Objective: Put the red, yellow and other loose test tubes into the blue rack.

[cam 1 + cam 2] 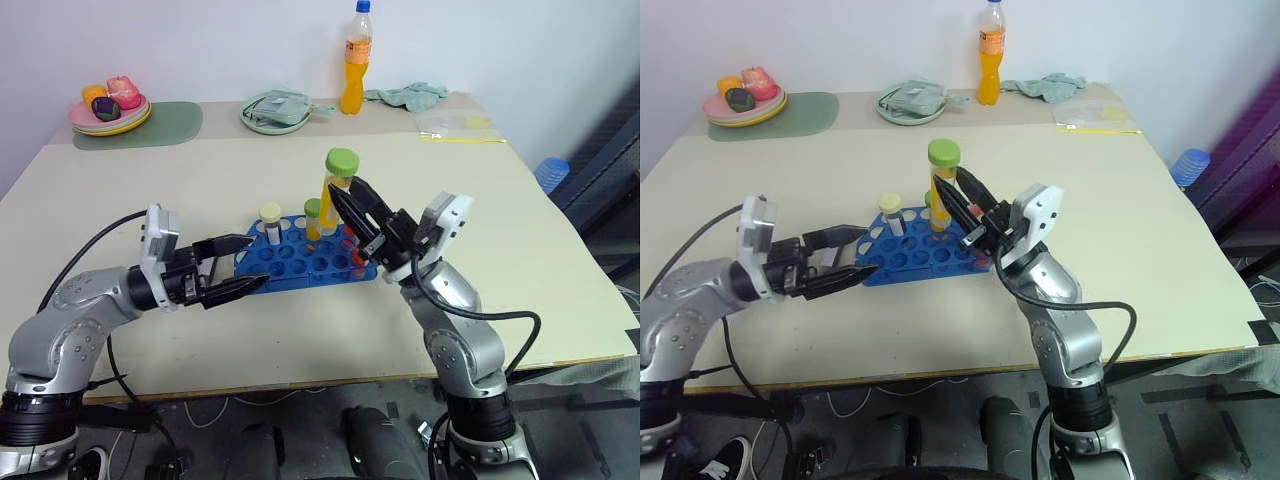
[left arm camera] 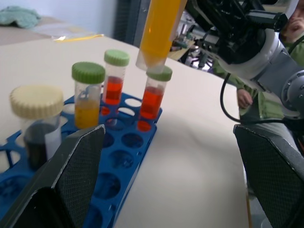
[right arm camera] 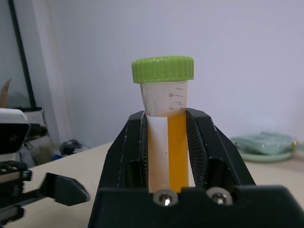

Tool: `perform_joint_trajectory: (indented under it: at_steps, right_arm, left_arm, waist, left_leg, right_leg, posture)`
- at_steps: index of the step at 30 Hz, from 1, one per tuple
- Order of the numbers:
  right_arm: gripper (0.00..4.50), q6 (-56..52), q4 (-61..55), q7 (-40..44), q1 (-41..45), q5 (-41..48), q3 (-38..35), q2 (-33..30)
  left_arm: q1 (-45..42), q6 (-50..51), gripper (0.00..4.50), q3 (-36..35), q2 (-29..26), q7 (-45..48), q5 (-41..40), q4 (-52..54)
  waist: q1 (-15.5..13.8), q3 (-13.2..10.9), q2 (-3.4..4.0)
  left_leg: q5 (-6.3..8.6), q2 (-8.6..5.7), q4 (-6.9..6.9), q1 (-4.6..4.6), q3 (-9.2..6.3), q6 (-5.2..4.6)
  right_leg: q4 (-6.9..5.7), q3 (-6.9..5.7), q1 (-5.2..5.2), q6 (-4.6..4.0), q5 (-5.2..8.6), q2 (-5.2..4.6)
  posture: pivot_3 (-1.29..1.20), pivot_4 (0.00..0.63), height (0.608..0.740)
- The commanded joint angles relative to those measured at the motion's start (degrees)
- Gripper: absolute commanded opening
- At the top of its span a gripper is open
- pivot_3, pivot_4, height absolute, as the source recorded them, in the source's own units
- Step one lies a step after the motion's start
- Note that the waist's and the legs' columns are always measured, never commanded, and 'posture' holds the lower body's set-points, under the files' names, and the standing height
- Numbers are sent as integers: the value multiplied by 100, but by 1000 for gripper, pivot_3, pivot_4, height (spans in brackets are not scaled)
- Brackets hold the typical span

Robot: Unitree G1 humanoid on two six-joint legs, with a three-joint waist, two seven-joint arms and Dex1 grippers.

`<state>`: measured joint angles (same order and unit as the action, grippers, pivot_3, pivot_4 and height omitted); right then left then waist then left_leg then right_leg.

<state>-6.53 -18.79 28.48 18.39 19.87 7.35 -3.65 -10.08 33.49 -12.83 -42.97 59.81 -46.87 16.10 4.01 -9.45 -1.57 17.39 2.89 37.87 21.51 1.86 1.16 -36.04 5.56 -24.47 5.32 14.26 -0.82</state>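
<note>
Holding the tall yellow test tube (image 1: 334, 190) upright above the blue rack (image 1: 300, 262), right gripper (image 1: 352, 203) clamped on its mid-body, green cap well clear of the fingers. Likely light and rigid, smooth plastic wall, so prone to slip or tilt in the pads; best gripped mid-body as here and kept vertical over a hole. Conical tip hanging just above a red-filled tube (image 2: 152, 97) at the rack's far end. Standing in the rack: two red-filled tubes with green caps, a short yellow-filled tube (image 2: 87, 97) with green cap, and a dark-filled tube (image 2: 36, 123) with cream cap; most holes empty. Hovering at the rack's near-left corner, left gripper (image 1: 232, 268) with fingers spread wide, gripping nothing.
</note>
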Motion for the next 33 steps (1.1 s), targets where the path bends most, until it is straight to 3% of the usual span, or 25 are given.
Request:
perform_joint_trajectory:
  at_steps: [1, 12, 23, 33]
  right_arm:
    - [675, 806, 538, 149, -27, -359, 255, 119]
    - [675, 1838, 1703, 512, -239, -677, 313, -50]
    - [675, 1527, 938, 448, -198, -599, 248, -245]
    - [675, 1968, 1409, 436, -443, -887, 437, -159]
  left_arm:
    - [202, -23, 4500, -310, -174, 73, -52, 210]
    - [794, -735, 4500, -625, -430, 717, 375, -352]
    - [863, -1209, 4500, -580, -350, 1182, 580, -894]
    - [885, -1787, 4500, -593, -269, 1777, 786, -1641]
  waist:
    - [10, 0, -1]
    - [-1, 0, -1]
    - [2, 0, 0]
    - [-1, 1, -2]
  left_leg:
    - [0, 1, -1, -1, 0, 0]
    - [-1, 0, -1, -3, 6, 2]
    - [-1, 0, -1, -2, 7, 2]
    - [-1, 0, -1, -3, 12, 2]
  right_leg:
    - [0, 0, 0, 0, 0, 0]
    - [-1, -1, 0, -4, 2, -5]
    - [-3, 0, -2, -5, 2, -5]
    - [-4, 0, -2, -6, 3, -6]
  posture:
    - [0, 150, 740]
    - [0, 150, 740]
    - [0, 150, 740]
    - [0, 150, 740]
